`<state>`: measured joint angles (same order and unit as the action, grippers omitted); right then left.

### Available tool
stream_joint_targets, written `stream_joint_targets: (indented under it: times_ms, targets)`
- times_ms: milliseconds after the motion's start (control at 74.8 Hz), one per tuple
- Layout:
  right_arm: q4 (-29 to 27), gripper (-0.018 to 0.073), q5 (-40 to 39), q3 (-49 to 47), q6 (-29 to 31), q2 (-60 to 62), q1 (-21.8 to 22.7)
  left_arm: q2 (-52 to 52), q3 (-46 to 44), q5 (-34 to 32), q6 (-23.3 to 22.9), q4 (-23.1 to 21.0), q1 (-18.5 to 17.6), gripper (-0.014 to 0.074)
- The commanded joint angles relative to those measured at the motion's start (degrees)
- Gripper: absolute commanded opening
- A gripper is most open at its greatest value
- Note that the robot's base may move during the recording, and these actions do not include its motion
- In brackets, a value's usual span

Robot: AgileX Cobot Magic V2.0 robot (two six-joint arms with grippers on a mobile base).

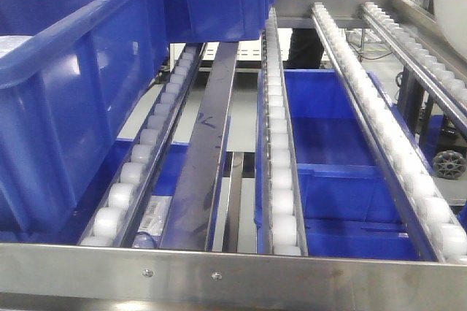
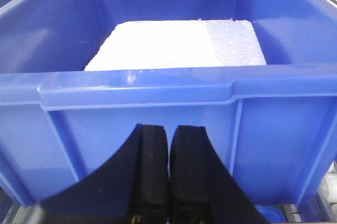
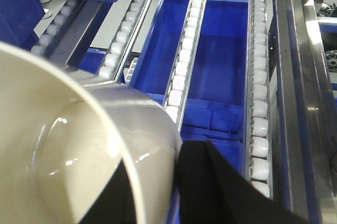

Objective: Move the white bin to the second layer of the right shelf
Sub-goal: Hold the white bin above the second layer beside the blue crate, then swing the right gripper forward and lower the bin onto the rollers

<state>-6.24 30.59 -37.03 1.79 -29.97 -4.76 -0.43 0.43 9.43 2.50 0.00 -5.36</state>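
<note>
Two arms, one load: my right jaws [image 3: 176, 182] carry the white bin [image 3: 79, 155], one finger inside the wall and one outside, clamped on the rim, so the bin hangs tilted with its mouth toward the wrist camera. It sits above the near end of the roller shelf [image 1: 219, 271], not yet down on the tracks. The front view shows only the bin's edge, in the top-right corner.

Left jaws [image 2: 168, 182] are closed, fingers touching, holding nothing. They are parked right in front of the blue crate [image 2: 168, 92], which has a white foam block [image 2: 179, 45] in it. My guess is it's just kept out of the way.

Room: the blue crate fills the left lanes. The middle and right roller tracks [image 1: 281, 179] are bare, with open gaps showing another crate [image 3: 210, 66] on the level below. The bin must straddle two tracks or it drops through a gap. The steel front bar is the lip to clear. The side rail [image 3: 300, 77] bounds the right edge, so I land it centre-right.
</note>
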Motion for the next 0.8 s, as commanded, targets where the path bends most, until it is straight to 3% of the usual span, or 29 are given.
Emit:
stream_joint_targets:
  times_ms: [0,602,789]
  targets:
    - [-0.30,0.0056,-5.78,-1.76,0.23,-0.22,0.30,-0.80,2.11,-5.00,-0.30,0.00,-0.25,0.0085]
    - [-1.13,0.0056,-11.38,-1.81,0.23,-18.08,0.13,-0.80,2.11,-5.00,-0.30,0.00,-0.25,0.0085]
    - [-1.13,0.0056,-15.16,-1.81,0.23,-24.97,-2.46,-0.80,2.11,-5.00,-0.30,0.00,-0.25,0.0085]
